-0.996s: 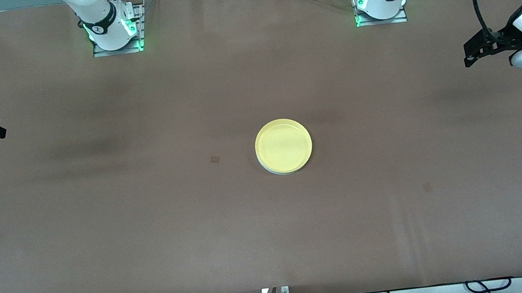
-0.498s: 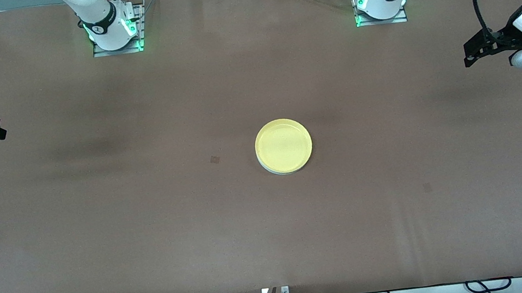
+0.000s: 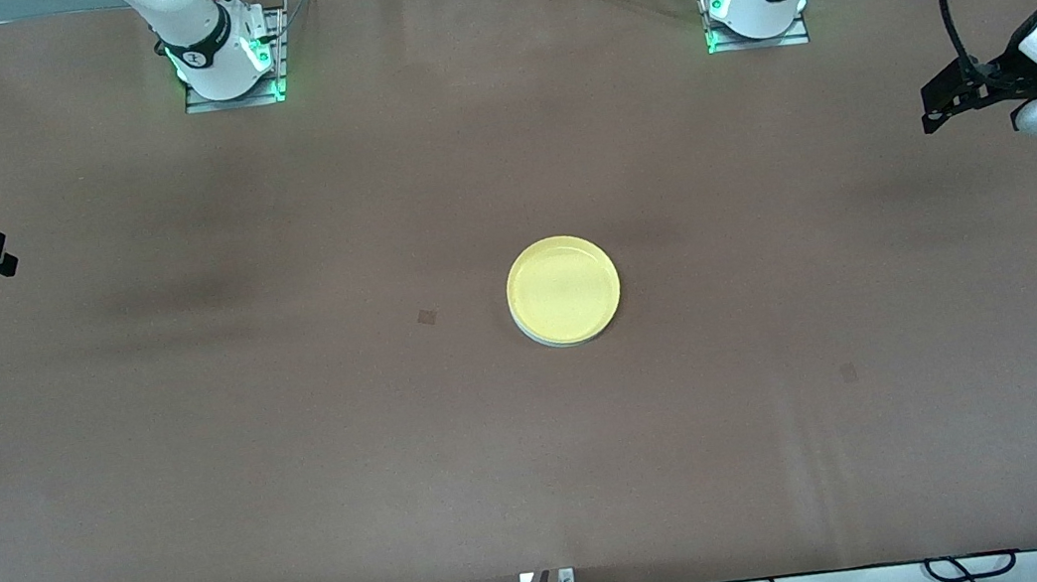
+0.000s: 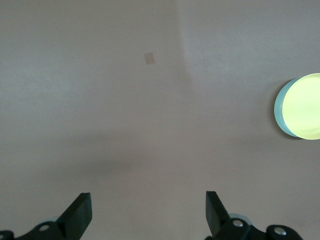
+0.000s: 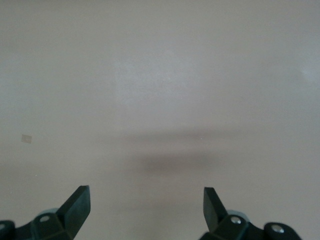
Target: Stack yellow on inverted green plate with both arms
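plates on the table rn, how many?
2, stacked mid-table. The yellow plate sits on top; the green plate lies under it, showing only as a thin pale rim. Whether anything thinner is hidden in the stack can't be told.

A high camera looks down across the whole worktop [image 3: 303,480], facing the arm bases at twelve o'clock. Each wrist camera hovers well above the worktop, aimed down past its own fingertips. The left wrist view shares the yellow plate [image 4: 302,106] with the front view.
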### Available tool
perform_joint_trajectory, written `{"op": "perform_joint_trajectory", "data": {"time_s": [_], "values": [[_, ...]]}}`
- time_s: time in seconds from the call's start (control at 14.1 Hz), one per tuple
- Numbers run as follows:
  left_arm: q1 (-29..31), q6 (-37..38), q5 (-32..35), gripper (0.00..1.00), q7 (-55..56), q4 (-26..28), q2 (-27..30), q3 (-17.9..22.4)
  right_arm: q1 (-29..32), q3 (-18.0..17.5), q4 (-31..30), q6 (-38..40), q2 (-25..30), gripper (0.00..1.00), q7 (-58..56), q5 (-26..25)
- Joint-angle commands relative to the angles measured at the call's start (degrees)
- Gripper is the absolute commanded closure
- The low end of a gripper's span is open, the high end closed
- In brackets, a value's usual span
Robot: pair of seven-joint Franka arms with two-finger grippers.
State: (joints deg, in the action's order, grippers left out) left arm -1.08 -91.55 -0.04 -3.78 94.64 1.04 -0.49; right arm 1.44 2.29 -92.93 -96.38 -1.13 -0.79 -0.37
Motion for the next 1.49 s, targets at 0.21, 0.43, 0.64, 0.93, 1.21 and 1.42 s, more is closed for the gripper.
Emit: {"op": "perform_joint_trajectory", "data": {"time_s": [0.21,0.43,0.64,0.93,1.21,1.42], "values": [[0.11,1.11,0.04,0.00,0.01,-1.65,-0.69,-0.31,0.23,-0.18,-0.06,1.19,0.43,0.00,-0.62,-0.42],[0.11,1.11,0.04,0.00,0.01,-1.65,-0.69,-0.31,0.32,0.08,-0.84,1.02,1.30,0.00,-0.53,-0.07],[0.11,1.11,0.04,0.00,0.01,-1.65,-0.69,-0.31,0.23,0.08,-1.81,0.15,1.48,0.00,-0.44,-0.42],[0.11,1.11,0.04,0.00,0.01,-1.65,-0.69,-0.31,-0.03,0.00,-1.81,-0.21,1.31,0.00,-0.53,-0.69],[0.11,1.11,0.04,0.00,0.01,-1.65,-0.69,-0.31,-0.03,0.00,-1.73,0.14,1.66,0.00,-0.62,-0.86],[0.11,1.20,0.04,0.00,0.01,-1.65,-0.69,-0.31,-0.12,-0.18,-1.73,-0.38,1.48,0.00,-0.62,-0.86]]}}
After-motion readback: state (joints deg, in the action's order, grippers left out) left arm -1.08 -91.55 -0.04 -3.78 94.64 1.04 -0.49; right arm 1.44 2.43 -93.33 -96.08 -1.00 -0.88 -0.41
